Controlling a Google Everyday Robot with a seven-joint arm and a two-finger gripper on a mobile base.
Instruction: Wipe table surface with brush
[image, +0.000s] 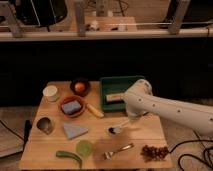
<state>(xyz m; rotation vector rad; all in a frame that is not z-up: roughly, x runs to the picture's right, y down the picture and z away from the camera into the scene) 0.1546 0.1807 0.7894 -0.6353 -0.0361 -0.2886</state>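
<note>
The table surface (145, 134) is a light tan wooden top. My white arm reaches in from the right, and the gripper (131, 121) hangs low over the table's middle right, just in front of the green tray. It is shut on the white handle of the brush (120, 127). The brush slants down to the left, and its dark bristle head (114, 130) rests on the wood. The arm's wrist hides most of the gripper.
A green tray (112, 82) holding a tan block stands at the back. A bowl with fruit (80, 87), white cup (50, 92), red bowl with blue sponge (72, 106), metal cup (45, 125), grey cloth (75, 131), fork (118, 150) and dark berries (154, 152) lie around.
</note>
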